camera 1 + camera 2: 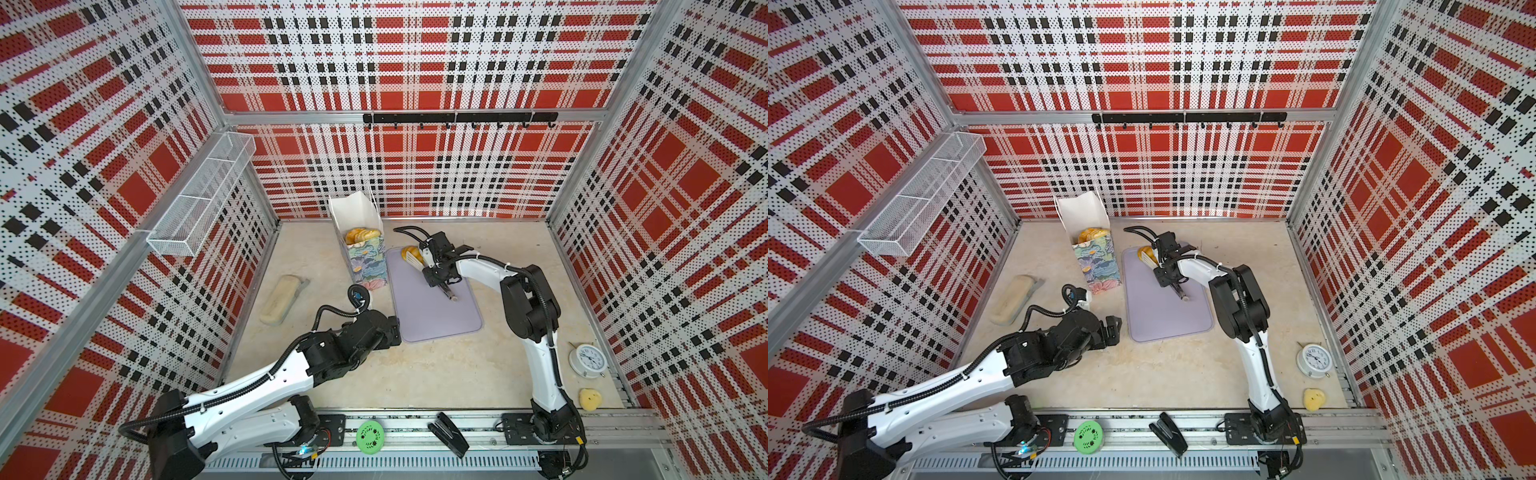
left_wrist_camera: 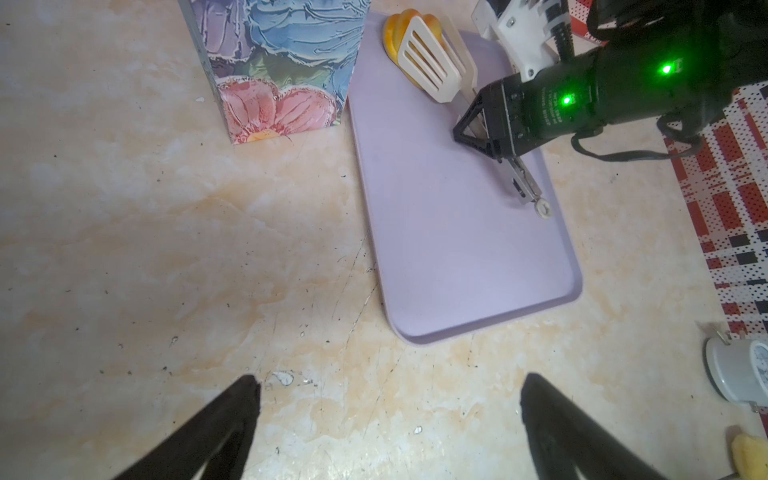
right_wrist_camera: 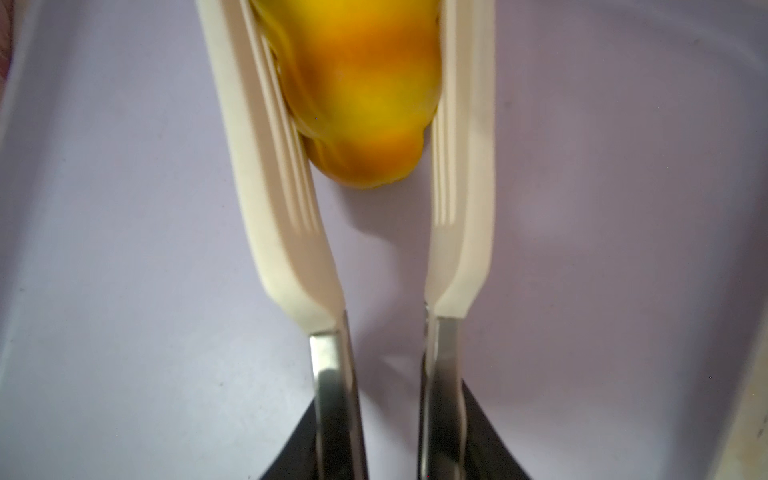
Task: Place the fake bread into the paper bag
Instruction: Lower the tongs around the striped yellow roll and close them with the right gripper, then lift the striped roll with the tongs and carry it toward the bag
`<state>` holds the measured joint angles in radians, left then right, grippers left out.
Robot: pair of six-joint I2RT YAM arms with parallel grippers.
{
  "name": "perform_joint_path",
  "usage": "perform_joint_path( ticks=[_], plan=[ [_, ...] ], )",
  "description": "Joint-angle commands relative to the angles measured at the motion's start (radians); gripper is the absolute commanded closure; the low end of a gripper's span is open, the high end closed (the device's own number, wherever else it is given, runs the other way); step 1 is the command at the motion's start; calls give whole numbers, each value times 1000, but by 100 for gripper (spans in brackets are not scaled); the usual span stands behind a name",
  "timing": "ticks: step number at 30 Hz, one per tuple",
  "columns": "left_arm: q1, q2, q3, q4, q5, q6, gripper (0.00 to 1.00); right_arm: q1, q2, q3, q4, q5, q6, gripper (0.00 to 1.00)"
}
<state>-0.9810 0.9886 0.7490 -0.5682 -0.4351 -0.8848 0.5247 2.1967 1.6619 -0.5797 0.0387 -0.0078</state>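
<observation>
My right gripper [image 3: 390, 453] clamps the tongs [image 3: 461, 174], which pinch one fake bread [image 3: 365, 83] at the lilac tray's [image 1: 432, 320] far end. The paper bag [image 1: 365, 259] stands just beside that end, other pastries [image 1: 361, 235] inside. My left gripper [image 2: 388, 415] gapes empty by the tray's near corner.

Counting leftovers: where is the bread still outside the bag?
In both top views the bread sits far-left on the purple tray, beside the paper bag, between the tongs.
</observation>
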Motion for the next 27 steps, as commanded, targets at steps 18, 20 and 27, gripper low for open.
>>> perform_joint_path(
  ticks=[18,20,27],
  plan=[
    [-22,30,83,20,-37,46,1,-3,-296,-251,45,-59,32,65],
    [-22,33,93,21,-40,51,1,-3,-324,-272,46,-72,37,65],
    [-23,45,120,20,-44,64,1,-3,-409,-331,48,-108,58,65]
  ],
)
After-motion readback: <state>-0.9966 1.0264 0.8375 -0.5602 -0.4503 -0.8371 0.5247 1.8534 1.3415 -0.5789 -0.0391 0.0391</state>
